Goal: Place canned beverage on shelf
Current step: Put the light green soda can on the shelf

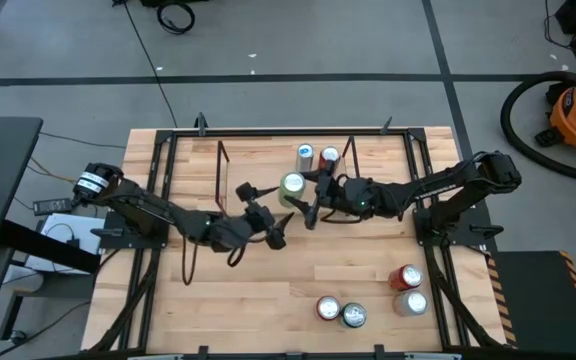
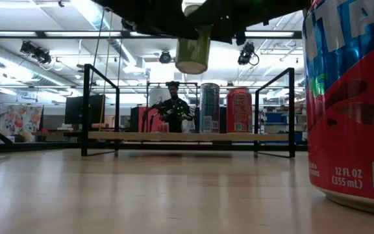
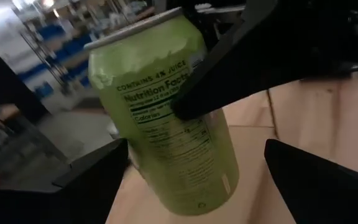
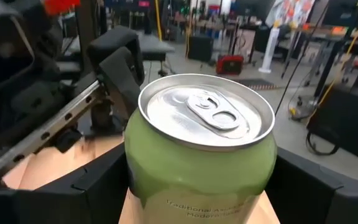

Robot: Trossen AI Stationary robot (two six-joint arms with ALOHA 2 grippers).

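Green juice can (image 1: 292, 186): held aloft over the middle of the table, clear of the wood, just in front of the shelf (image 1: 268, 150); pale green body, silver lid with pull tab, nutrition panel toward the left wrist camera. In the low view it hangs well above the deck level.

Right gripper (image 1: 303, 200): closed on the green juice can, fingers on either side of its body; sole carrier of the load.

Left gripper (image 1: 258, 205): fingers spread wide, just beside the can and not touching it; holds nothing.

Shelf: low black rod rack with light wood deck, toward the far edge of the table. Carries a blue-grey can (image 1: 305, 155) and a red can (image 1: 329, 156), upright, side by side at its right portion. Deck to their left is free.

Floor stock: four cans near the front right corner, among them a red can lying near (image 1: 405, 276) and a silver-topped pair (image 1: 340, 312).

Handling note, by judgement: the step is carrying the can to the free deck space. Keep it upright, pass over the front rod, lower beside the blue-grey can without nudging it, release only once seated. Left arm should draw clear of the path
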